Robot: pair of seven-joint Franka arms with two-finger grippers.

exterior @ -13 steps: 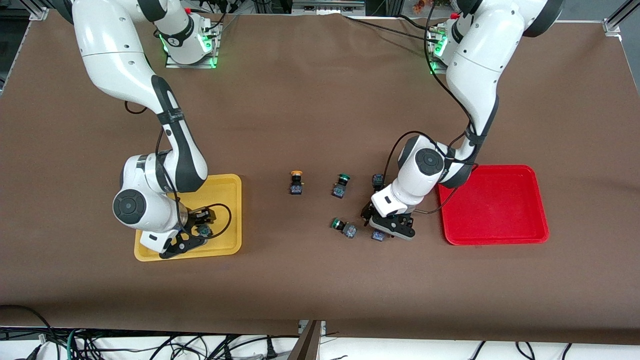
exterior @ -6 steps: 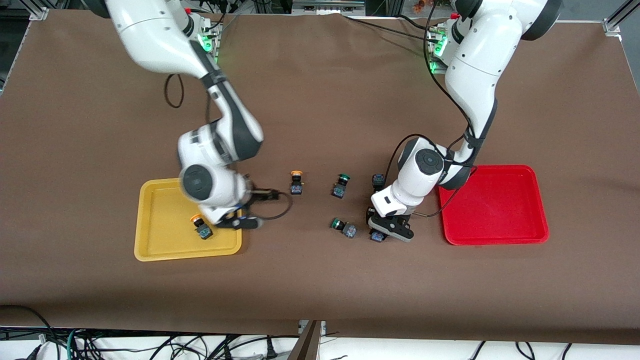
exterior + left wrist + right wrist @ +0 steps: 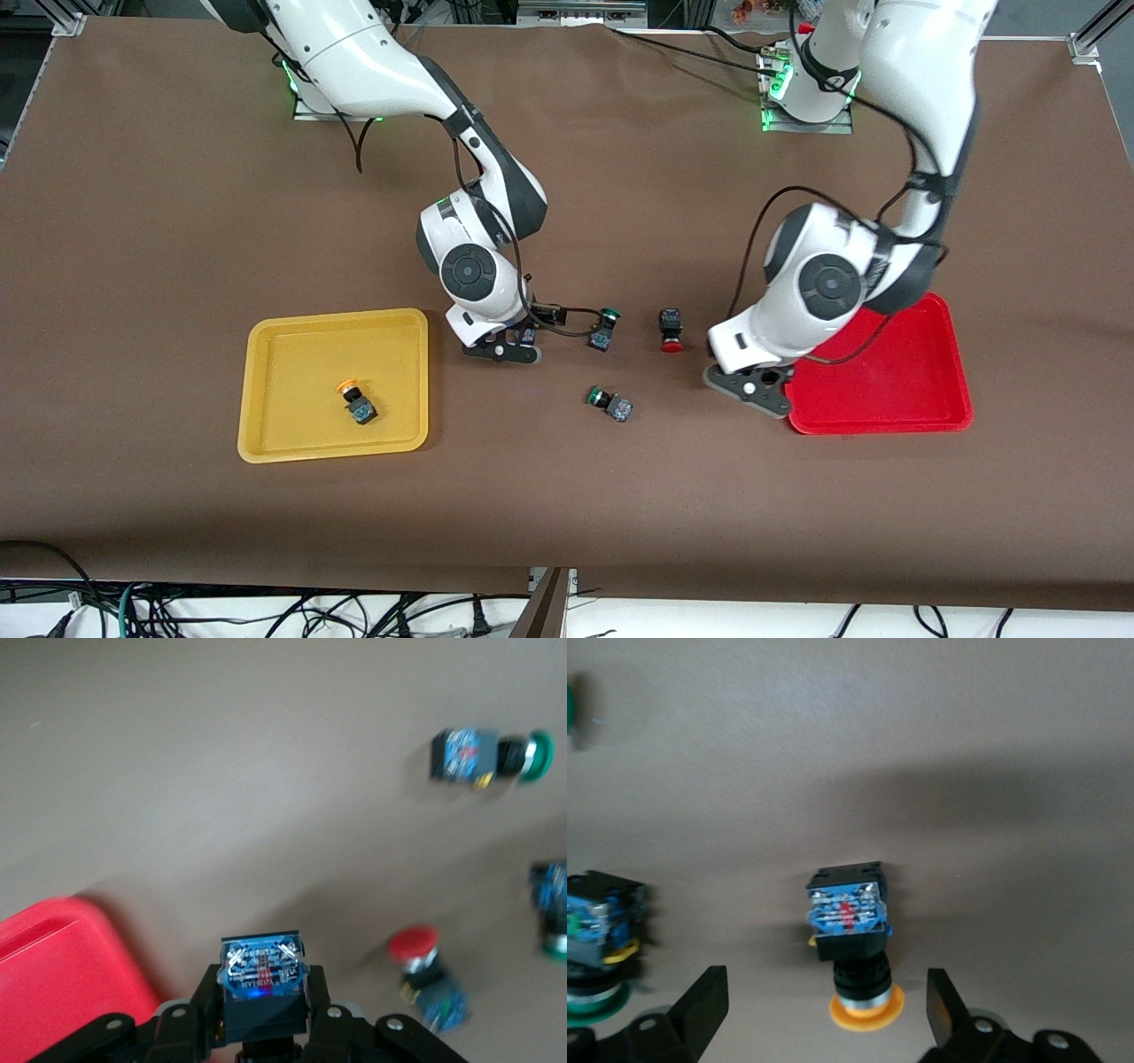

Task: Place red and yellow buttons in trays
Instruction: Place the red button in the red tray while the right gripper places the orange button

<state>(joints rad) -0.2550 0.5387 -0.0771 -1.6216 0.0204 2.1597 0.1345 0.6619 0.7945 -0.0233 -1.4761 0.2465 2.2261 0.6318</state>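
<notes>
My left gripper [image 3: 752, 389] [image 3: 262, 1014] is shut on a dark-bodied button [image 3: 262, 979] whose cap is hidden, over the cloth right beside the red tray [image 3: 886, 416] [image 3: 62, 966]. A red button [image 3: 671, 333] [image 3: 416, 950] lies on the cloth toward the table's middle. My right gripper [image 3: 507, 347] [image 3: 824, 1010] stands open astride a yellow button [image 3: 528, 334] [image 3: 850, 930], one finger on each side and apart from it. Another yellow button [image 3: 356, 404] lies in the yellow tray [image 3: 266, 447].
Two green-capped buttons are on the cloth: one [image 3: 604, 327] [image 3: 598, 935] close beside my right gripper, the other [image 3: 609, 404] [image 3: 492, 757] nearer the front camera. Cables trail from both wrists.
My right arm left the yellow tray, leaving a yellow button there, and swung over the middle yellow button. My left gripper shut on a button and carried it to the red tray's edge.
</notes>
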